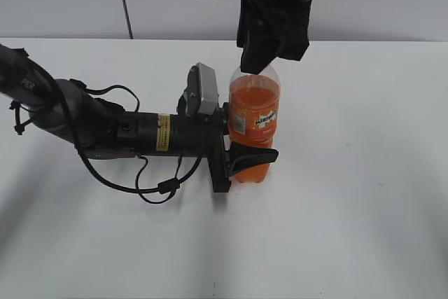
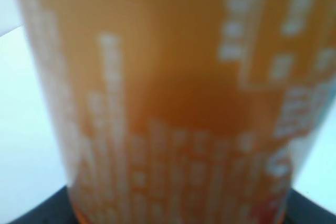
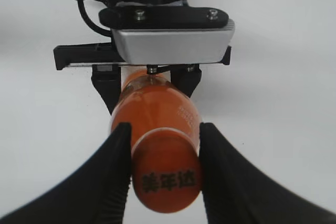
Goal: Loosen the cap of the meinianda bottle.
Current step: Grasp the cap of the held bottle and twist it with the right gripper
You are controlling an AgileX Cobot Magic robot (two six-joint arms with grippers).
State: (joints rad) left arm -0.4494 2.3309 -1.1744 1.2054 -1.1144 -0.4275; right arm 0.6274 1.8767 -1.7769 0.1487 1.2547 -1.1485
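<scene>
Left gripper (image 1: 241,155) clamps your clear plastic orange-drink bottle (image 1: 254,113) steady; right gripper (image 3: 165,153) pinches its small orange screw cap (image 3: 167,174) for twisting.

Exterior view looks down at a slant from the front across the white table (image 1: 364,208), mid-distance. Left wrist view faces sideways, pressed close to the meinianda bottle (image 2: 173,103), label blurred, filling the frame. Right wrist view looks straight down on the cap (image 3: 167,174) at 6 o'clock, close. All share the bottle.
</scene>
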